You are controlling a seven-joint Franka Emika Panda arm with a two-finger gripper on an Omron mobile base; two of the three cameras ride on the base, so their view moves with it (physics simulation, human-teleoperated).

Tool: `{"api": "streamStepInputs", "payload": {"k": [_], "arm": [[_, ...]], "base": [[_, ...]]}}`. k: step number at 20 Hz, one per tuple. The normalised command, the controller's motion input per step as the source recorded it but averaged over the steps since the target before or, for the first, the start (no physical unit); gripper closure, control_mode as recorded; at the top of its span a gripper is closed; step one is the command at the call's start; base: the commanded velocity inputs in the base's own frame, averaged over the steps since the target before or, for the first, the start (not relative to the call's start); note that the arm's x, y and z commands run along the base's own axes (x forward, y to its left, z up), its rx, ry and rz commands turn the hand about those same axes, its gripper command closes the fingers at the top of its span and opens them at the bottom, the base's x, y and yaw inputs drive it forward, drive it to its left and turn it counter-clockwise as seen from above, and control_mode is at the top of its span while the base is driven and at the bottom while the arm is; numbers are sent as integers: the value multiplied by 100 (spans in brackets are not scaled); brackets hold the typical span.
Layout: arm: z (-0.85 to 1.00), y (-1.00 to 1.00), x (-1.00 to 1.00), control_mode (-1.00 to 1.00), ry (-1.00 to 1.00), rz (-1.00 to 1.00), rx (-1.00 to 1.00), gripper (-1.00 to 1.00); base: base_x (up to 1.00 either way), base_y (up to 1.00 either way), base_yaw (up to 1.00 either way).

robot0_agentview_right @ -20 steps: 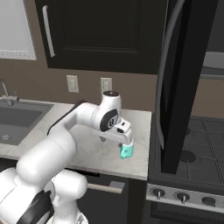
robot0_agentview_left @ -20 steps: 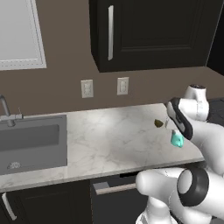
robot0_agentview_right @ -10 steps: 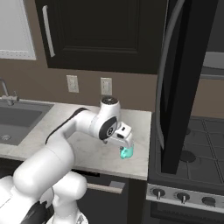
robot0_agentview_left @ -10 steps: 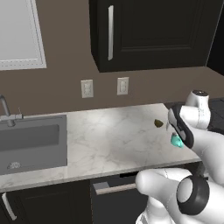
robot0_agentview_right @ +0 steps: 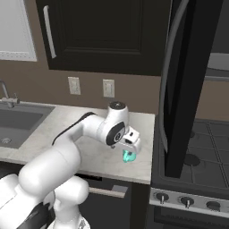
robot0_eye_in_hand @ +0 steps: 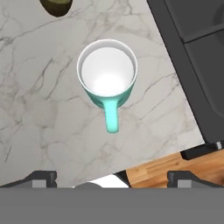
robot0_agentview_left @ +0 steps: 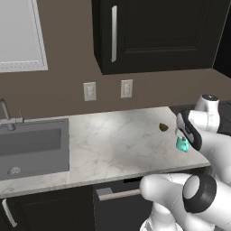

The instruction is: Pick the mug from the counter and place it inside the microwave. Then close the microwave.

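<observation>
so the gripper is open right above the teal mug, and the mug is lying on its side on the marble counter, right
Not quite. The mug stands upright on the counter, its open white mouth facing the camera in the hand view. The rest holds: the gripper is open above it.

Grey sink basin (robot0_agentview_left: 31,146) is set at the left end of the worktop; a faucet (robot0_agentview_left: 5,113) is seen at its far edge, a drain (robot0_agentview_left: 14,170) in its near left corner.

Two pale wall outlets (robot0_agentview_left: 90,91) (robot0_agentview_left: 127,88) are mounted side by side on the brown wall. A dark wall cabinet (robot0_agentview_left: 158,34) with a long pale handle (robot0_agentview_left: 114,34) is hung above them. A white-framed window (robot0_agentview_left: 20,36) is placed at far left.

A small olive-brown lump (robot0_agentview_left: 163,127) is seen lying on the marble, toward the right.

A black stovetop (robot0_agentview_right: 201,152) with a row of knobs (robot0_agentview_right: 186,201) is seen at right. A pale drawer handle (robot0_agentview_left: 118,194) is seen below the worktop edge. A patch of wood floor (robot0_eye_in_hand: 175,173) is seen in the hand view.
</observation>
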Motion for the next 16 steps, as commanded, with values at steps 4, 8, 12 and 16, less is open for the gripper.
{"api": "streamStepInputs", "payload": {"k": [4, 8, 12, 16], "arm": [[-10, -6, 1, -100, 0, 0, 0, -100], [-8, 0, 0, -100, 0, 0, 0, -100], [-14, 0, 1, -100, 0, 0, 0, -100], [-28, 0, 13, -100, -2, 0, 0, -100]], "base": [[0, 0, 0], [0, 0, 0], [0, 0, 0], [0, 0, 0]]}}
